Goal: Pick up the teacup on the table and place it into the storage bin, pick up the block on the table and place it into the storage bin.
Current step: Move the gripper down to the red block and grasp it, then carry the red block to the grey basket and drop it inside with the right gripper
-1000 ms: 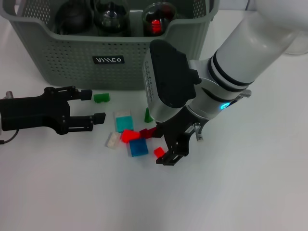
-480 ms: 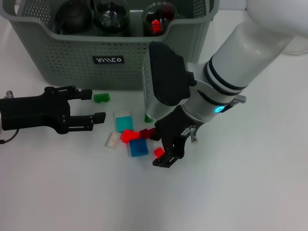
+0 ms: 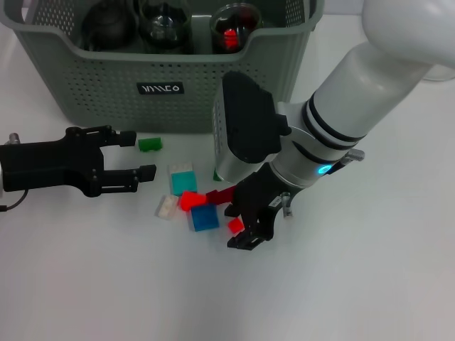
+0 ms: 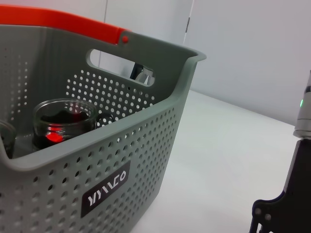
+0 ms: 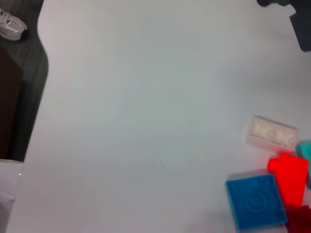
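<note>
Block step under way by the look of it: storage bin (image 3: 106, 85) well beyond the right gripper (image 3: 240, 222), already holding dark glassware and a cup with something red inside, so teacup likely done, though not certain. Right gripper down among the scattered blocks, fingers parted around a small red block (image 3: 235, 225), not yet clenched; blue block (image 3: 204, 217) just beside it. Next, probably: squeeze, lift clear, carry over the rim; left gripper (image 3: 135, 155) parked off to the side, fingers spread, holding nothing.

The smooth white table (image 3: 370, 284) holds a big grey-green plastic basket with holes (image 3: 92, 92) and little plastic blocks: green (image 3: 149, 144), teal (image 3: 183, 179), red (image 3: 190, 200), blue (image 3: 204, 217), clear (image 3: 167, 207).
</note>
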Available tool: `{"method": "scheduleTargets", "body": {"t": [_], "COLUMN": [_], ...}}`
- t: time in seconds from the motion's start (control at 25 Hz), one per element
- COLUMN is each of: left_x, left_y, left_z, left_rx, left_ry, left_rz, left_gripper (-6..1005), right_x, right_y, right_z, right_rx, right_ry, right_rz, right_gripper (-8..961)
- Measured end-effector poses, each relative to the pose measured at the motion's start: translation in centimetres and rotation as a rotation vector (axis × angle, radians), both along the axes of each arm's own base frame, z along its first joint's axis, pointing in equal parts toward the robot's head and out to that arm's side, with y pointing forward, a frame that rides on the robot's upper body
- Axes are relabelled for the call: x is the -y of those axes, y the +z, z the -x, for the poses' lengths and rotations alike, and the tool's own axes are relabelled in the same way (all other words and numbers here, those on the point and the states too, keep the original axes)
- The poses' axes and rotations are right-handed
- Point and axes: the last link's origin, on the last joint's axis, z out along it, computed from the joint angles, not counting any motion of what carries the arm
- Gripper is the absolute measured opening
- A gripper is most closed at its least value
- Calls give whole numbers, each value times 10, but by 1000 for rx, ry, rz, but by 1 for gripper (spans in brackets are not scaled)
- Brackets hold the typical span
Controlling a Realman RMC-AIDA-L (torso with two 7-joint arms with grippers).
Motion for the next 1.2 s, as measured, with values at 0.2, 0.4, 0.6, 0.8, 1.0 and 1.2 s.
{"method": "scheduleTargets", "body": {"t": [0.2,0.4,0.6,0.8,1.0,1.2], "left_x": [1,2,3,3,3,3], "left_y": [-1,-1,-1,-1,-1,-1], "left_z": [0,1,2,2,2,2], "left_rx": [2,2,2,2,3,3], "left_ry": [2,6,9,9,8,9], "left_rz": [1,1,1,1,2,2], "left_gripper": [797,797,796,796,795,796], "right_x": [-3,-3,-3,-4,-4,-3], "right_y": [0,0,0,0,-3,-6], "right_z": [-3,-3,-4,-5,-6,-6], "right_rx": [2,3,6,7,12,22], "right_ry": [-5,-5,-8,-10,3,6], "right_rz": [-14,-16,-17,-20,-29,-38], "right_gripper": [507,485,472,452,425,282]}}
